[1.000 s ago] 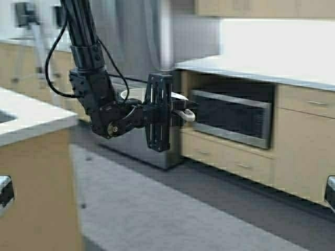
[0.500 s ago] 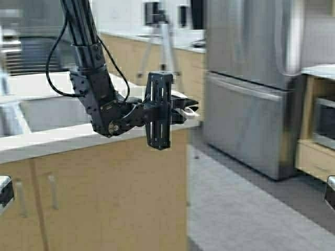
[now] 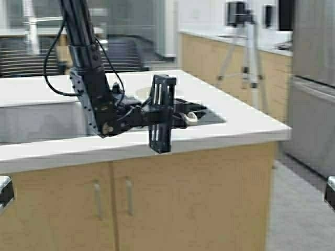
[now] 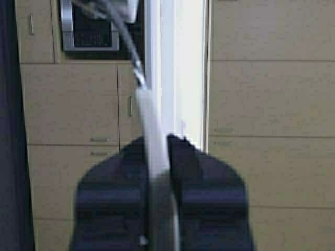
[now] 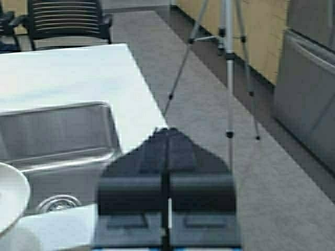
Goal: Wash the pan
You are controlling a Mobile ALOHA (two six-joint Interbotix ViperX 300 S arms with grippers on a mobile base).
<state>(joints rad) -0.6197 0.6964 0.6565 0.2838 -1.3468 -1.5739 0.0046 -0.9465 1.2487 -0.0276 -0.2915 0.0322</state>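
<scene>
- My left fingers [image 3: 189, 116] are stretched out in front of me at counter height, closed on the short white handle of the pan [image 3: 149, 94]; in the left wrist view the handle [image 4: 153, 157] runs straight up between the two pressed pads.
- One pan only: small, round, cream-white. In the high view it shows as a pale rim behind my left wrist, held in the air over the counter [image 3: 246, 125], near the sink [image 3: 36, 123].
- In the right wrist view the pan's rim [image 5: 10, 201] shows at the frame edge, above the steel basin.
- My right fingers [image 5: 167, 157] are shut tight, the two tips meeting along one line, with nothing between them. They look out over the sink [image 5: 57, 130] and the grey floor.
- One sink, sunk in the white counter; one drain [image 5: 56, 203] visible in its floor.
- One tripod [image 3: 242, 49] stands on the floor beyond the counter; its legs [image 5: 227, 68] also show in the right wrist view.
- Two black chairs [image 5: 68, 21] at the far end of the counter.
- Two cabinet door handles [image 3: 112, 197] on the wooden front below the counter.
</scene>
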